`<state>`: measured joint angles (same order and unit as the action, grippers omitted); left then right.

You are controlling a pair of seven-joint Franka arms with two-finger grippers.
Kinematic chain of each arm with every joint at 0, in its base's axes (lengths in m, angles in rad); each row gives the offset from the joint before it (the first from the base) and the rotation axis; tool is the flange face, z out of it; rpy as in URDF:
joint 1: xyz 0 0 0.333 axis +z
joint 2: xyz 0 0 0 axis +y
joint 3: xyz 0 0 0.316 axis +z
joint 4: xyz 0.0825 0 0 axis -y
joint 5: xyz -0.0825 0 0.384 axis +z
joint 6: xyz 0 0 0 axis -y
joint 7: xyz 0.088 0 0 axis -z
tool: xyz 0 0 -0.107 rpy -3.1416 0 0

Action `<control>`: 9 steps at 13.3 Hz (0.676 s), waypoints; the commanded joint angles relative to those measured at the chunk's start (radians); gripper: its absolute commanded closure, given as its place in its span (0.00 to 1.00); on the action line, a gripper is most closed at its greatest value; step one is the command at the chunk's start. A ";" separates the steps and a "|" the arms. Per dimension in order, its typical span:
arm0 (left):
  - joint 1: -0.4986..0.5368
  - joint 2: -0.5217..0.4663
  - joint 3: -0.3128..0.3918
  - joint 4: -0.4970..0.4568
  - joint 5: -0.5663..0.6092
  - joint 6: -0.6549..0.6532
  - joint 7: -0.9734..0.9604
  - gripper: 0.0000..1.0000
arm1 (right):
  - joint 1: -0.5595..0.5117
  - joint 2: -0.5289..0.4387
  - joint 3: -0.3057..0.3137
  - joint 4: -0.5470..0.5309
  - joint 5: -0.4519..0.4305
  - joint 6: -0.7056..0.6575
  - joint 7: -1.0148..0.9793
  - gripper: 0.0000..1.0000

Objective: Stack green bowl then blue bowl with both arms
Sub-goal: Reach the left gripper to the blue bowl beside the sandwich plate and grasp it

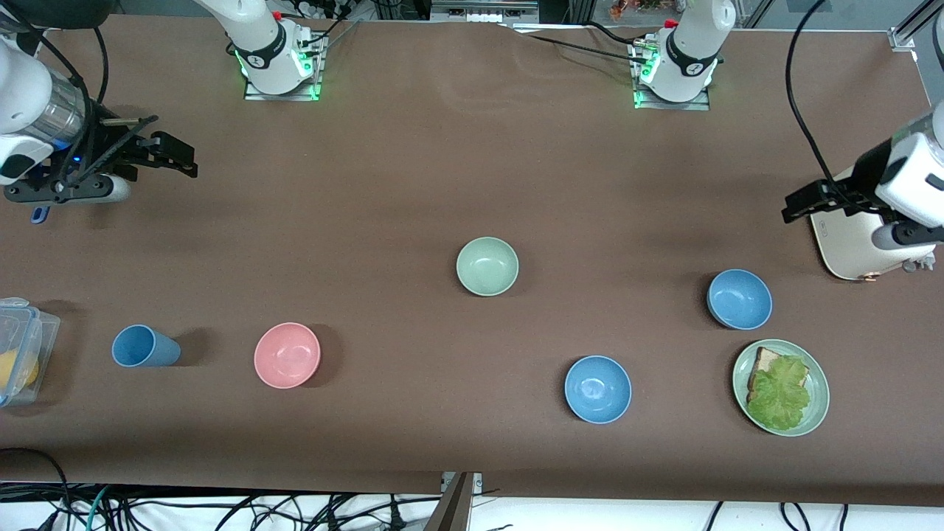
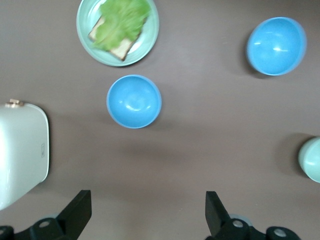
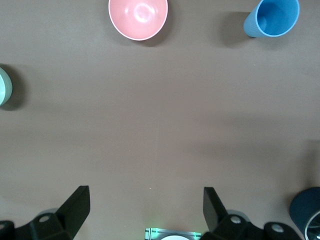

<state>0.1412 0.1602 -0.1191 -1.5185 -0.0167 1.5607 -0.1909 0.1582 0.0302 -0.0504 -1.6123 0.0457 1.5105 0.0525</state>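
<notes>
The green bowl (image 1: 487, 266) stands upright and empty near the table's middle; its edge shows in the left wrist view (image 2: 312, 159) and in the right wrist view (image 3: 4, 86). Two blue bowls sit toward the left arm's end: one (image 1: 740, 299) (image 2: 134, 101) beside the plate, the other (image 1: 597, 389) (image 2: 276, 46) nearer the front camera. My left gripper (image 1: 795, 206) (image 2: 148, 210) is open and empty, up over the left arm's end of the table. My right gripper (image 1: 183, 158) (image 3: 146, 207) is open and empty, up over the right arm's end.
A pink bowl (image 1: 287, 355) (image 3: 138, 17) and a blue cup (image 1: 144, 346) (image 3: 272, 19) sit toward the right arm's end, with a clear plastic box (image 1: 18, 358) at the table edge. A green plate (image 1: 745, 369) (image 2: 82, 20) holds bread and lettuce. A cream device (image 1: 848, 247) (image 2: 20, 150) lies under the left arm.
</notes>
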 commanded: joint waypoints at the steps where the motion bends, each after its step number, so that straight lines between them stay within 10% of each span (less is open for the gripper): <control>1: 0.118 0.143 -0.005 0.023 -0.019 0.037 0.048 0.00 | -0.008 0.016 0.003 0.035 -0.020 -0.027 -0.022 0.00; 9: 0.227 0.383 -0.014 -0.063 -0.037 0.396 0.329 0.00 | -0.006 0.017 0.000 0.037 -0.041 -0.023 -0.059 0.00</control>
<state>0.3675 0.5369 -0.1220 -1.5405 -0.0296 1.8933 0.1006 0.1575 0.0338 -0.0545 -1.6056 0.0160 1.5061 0.0162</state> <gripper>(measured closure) 0.000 0.000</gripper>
